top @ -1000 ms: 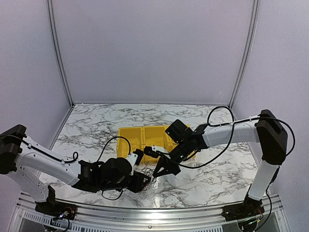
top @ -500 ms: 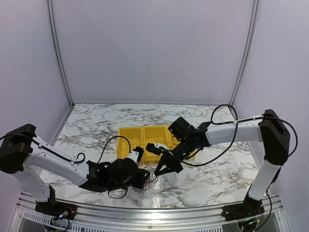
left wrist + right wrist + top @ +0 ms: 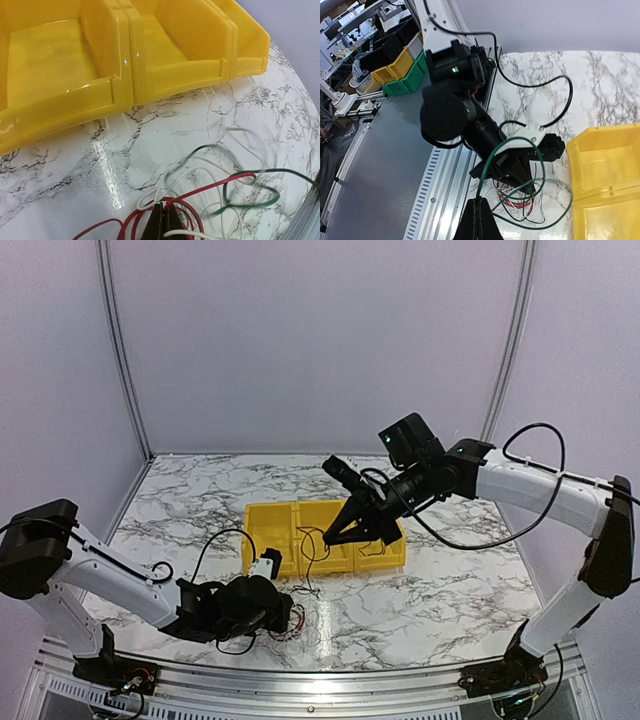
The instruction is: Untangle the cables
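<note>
Black fingertips of the left claw (image 3: 162,222) are pressed together low over the marble-patterned white bench (image 3: 75,165). They appear to pinch a red strand of the thin red, white and dark green cables (image 3: 210,185). This tangle lies on the bench just in front of the yellow plastic divided bin (image 3: 120,90). The right claw (image 3: 479,212) is also closed, gripping one dark green strand, and hangs raised above the bin's front wall.

Hazards:
- If the green strand is knotted into the tangle, a further lift may drag the whole bundle out of the left claw's pinch.
- The thin strand may slip through the closed tips.
- The slack loop may snag on the bin's rim.

View differences:
- Top external view: shows the height of the right claw and the single strand descending to the bundle. Strand colours are hard to tell.
- Left wrist view: resolves individual strands and crossings.
- Right wrist view: shows the green loop leaving its own tips.
</note>
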Robot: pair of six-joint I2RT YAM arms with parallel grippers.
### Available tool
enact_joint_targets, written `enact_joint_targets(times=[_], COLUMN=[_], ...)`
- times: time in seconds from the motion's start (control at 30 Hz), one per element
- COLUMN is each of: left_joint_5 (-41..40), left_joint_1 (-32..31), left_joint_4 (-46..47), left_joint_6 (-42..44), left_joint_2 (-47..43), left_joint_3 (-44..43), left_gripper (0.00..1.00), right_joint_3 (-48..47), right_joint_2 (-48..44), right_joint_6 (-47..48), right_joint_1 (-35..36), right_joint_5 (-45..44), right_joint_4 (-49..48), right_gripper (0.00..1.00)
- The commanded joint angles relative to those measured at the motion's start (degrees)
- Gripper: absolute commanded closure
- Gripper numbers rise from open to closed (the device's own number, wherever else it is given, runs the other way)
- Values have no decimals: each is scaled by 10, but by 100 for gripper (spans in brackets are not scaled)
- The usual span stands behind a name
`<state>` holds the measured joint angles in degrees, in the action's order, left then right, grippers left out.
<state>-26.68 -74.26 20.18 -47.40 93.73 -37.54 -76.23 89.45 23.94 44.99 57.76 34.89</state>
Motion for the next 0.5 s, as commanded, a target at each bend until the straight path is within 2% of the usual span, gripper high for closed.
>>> enact_joint_targets(times=[0.0,0.17,0.37,0.47], left_joint_5=[-14,-20,-29,-37], left_joint_1=[2,2,1,1], left_joint_4=[4,4,3,3], left_joint_6=[-21,-37,-56,-64], left_joint_2=[-7,-32,-73,-87], left_joint_3=[25,54,98,115], left_gripper=[100,100,100,100], right_joint_3=[-74,-93,-65,-60], right_joint_2=[-38,-64,-66,-67], right_joint_6=[3,-19,-23,-48], right_joint_1=[-15,-23,-28,-59], right_joint_5=[39,43,-13,23], right_joint_4=[46,27,14,-4], right_gripper=[100,100,100,100])
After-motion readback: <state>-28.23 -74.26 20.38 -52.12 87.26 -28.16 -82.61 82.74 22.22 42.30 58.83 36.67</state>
